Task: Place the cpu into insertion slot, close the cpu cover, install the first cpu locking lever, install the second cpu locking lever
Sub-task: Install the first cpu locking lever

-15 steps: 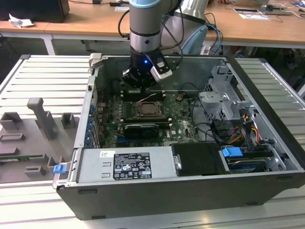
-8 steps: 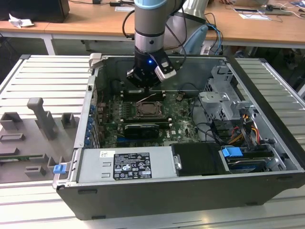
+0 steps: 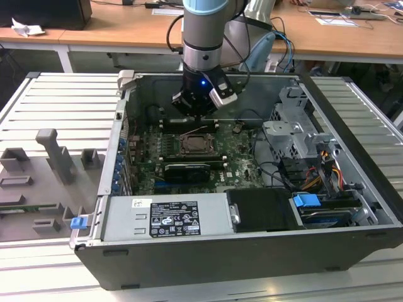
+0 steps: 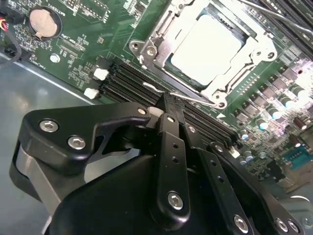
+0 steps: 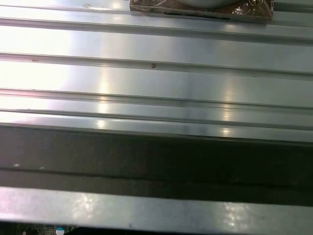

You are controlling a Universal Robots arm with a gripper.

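Black gripper [image 4: 168,105] is hovering with its fingers drawn together, empty, just short of the socket's edge. Beyond its tips the cpu [image 4: 208,46] is lying flat in the socket, framed by the cpu cover [image 4: 259,51] lowered around it; square, it shows no long axis.

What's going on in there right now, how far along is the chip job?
Gripper down inside the computer case, beside the socket. Chip seated, metal cover closed around it. Thin wire lever lies by the fingertips.
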